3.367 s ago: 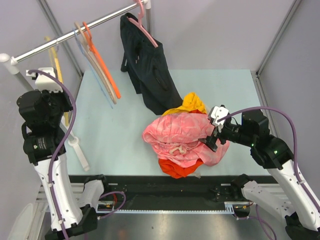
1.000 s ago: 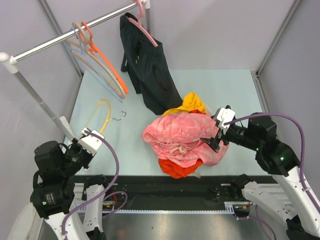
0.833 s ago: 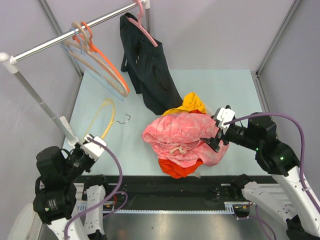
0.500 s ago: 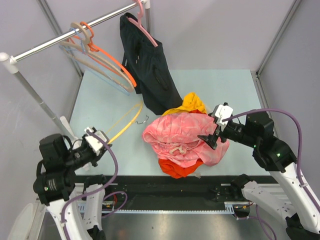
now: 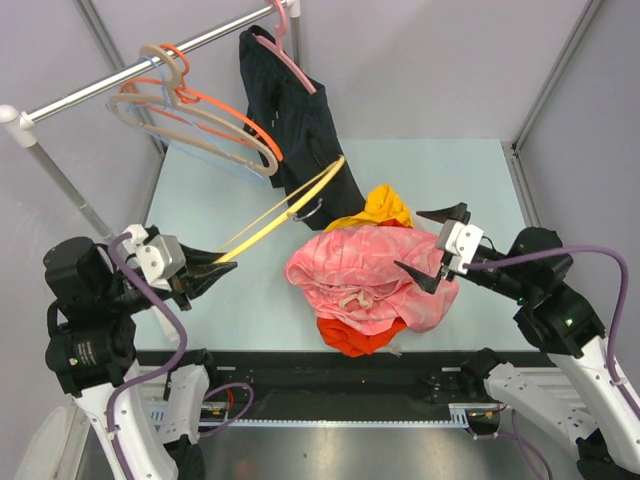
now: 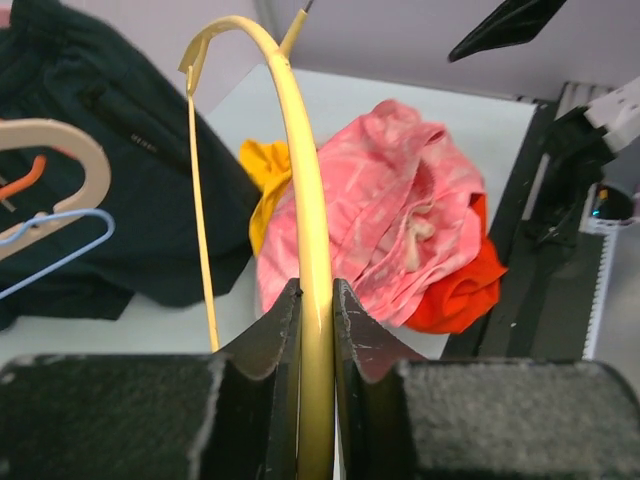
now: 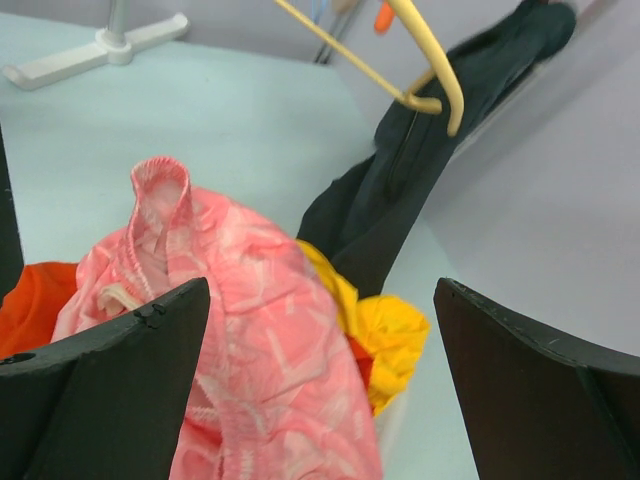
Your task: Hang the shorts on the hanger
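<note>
Your workspace is a pale blue-green table [image 5: 220,200] closed in by plain grey panels. Your left gripper [image 6: 316,300] is clamped narrow on the hanger [image 5: 285,208], with nothing between its black jaws but the thin, glossy yellow plastic of one curved shoulder. From there the hanger slants off the table toward the shorts [image 5: 350,262], and its far end sits just left of and beyond them. The metal hook is a faint sliver against dark cloth in the top view and is cut off by the frame edge in the left wrist view. Your right gripper [image 5: 407,239] is spread wide and holds nothing, poised at the right edge of the shorts; you cannot tell whether the lower finger touches the fabric. The shorts lie crumpled in a soft heap at mid-table, light pink cloth with a pale mottled print and a white drawstring curled at the waistband. An orange-red garment [image 5: 355,335] pokes out from under their near side, mostly buried. A yellow garment [image 5: 385,205] bunches just beyond them. Beyond that, a black garment [image 5: 300,150] droops from a pink hanger [image 5: 290,55]. Far left of the shorts, an orange hanger [image 5: 215,105] and a beige hanger [image 5: 200,125] hang on a metal rail [image 5: 100,92].
</note>
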